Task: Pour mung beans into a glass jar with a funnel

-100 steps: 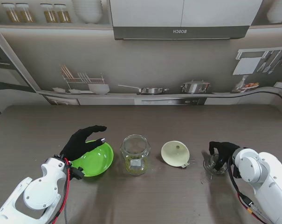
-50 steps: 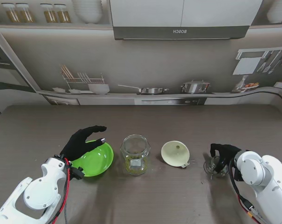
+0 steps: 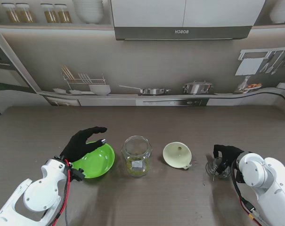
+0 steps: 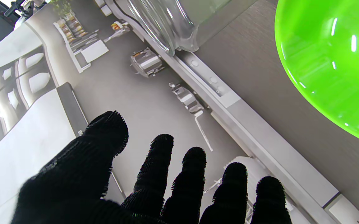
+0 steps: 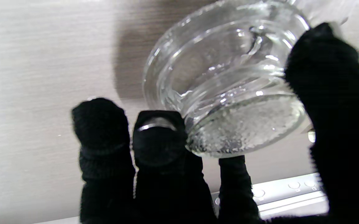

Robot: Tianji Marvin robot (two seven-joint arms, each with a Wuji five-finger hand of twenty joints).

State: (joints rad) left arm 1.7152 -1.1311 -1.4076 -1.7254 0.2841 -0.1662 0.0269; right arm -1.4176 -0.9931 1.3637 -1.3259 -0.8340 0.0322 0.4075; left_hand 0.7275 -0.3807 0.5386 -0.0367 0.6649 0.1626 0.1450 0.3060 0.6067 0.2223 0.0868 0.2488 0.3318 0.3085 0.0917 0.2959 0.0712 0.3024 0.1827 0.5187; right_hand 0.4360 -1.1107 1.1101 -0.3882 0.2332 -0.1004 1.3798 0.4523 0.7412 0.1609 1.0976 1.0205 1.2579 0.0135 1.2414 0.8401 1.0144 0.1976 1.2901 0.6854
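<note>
Stand view: right hand (image 3: 225,154) has shifted slightly sideways over half a second, fingers clamped on glass lid (image 3: 216,167). Left hand (image 3: 83,142) unmoved, fingers apart over green bowl (image 3: 97,162). Jar (image 3: 136,156) holds beans, funnel (image 3: 177,155) beside it; closing seems next.

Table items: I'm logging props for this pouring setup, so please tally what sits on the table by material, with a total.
Clear glass: 2, the tall glass jar with mung beans at its bottom and the small glass lid between the right hand's fingers
Green plastic: 1, the round green bowl
Cream plastic: 1, the cream funnel
Total: 4
</note>
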